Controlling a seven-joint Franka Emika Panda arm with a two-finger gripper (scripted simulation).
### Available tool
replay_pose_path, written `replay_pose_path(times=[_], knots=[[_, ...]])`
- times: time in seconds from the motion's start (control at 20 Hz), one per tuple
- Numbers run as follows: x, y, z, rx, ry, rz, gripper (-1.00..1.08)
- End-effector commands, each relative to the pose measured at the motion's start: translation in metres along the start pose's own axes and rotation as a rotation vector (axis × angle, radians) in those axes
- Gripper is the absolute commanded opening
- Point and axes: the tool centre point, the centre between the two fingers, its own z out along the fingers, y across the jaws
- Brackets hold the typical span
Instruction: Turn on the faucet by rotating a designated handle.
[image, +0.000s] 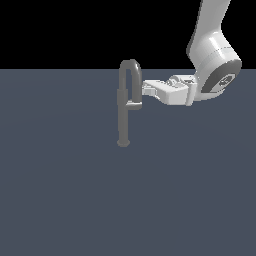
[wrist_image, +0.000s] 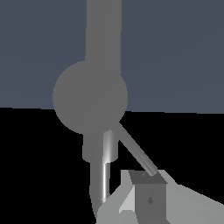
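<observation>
The faucet (image: 123, 120) is a slim grey post on a small round base, with a high arched spout at its top. The handle (image: 134, 105) is a short lighter-grey stub sticking out of the post at mid-height, toward the exterior view's right. My gripper (image: 144, 90) reaches in level from the exterior view's right. Its tips are beside the spout's free end, just above the handle, and the fingers look closed together with nothing between them. In the wrist view the faucet (wrist_image: 90, 96) fills the middle, and a thin grey lever (wrist_image: 135, 151) runs down to my fingertips (wrist_image: 148, 186).
The faucet stands alone on a flat blue-grey floor (image: 60, 200). The white arm (image: 215, 60) comes down from the upper right of the exterior view.
</observation>
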Motion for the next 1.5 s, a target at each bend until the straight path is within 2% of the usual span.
replay_pose_path(times=[0.0,0.2,0.25,0.6,0.65,0.7,1.15,1.2,1.25,1.45], knots=[[0.018,0.012,0.0,0.0,-0.007,0.022,-1.0],[0.033,0.022,0.0,0.001,-0.009,0.031,-1.0],[0.008,0.01,0.0,-0.004,0.001,-0.011,-1.0],[0.061,0.026,0.0,0.001,-0.009,0.031,-1.0],[0.061,0.026,0.0,0.001,-0.009,0.031,-1.0],[0.029,0.015,0.0,-0.01,-0.002,-0.019,-1.0],[0.084,0.015,0.0,0.0,-0.009,0.028,-1.0],[0.084,0.015,0.0,0.0,-0.009,0.028,-1.0],[0.045,0.005,-0.001,-0.016,-0.004,-0.031,-1.0],[0.063,0.001,0.0,-0.011,-0.006,-0.012,-1.0]])
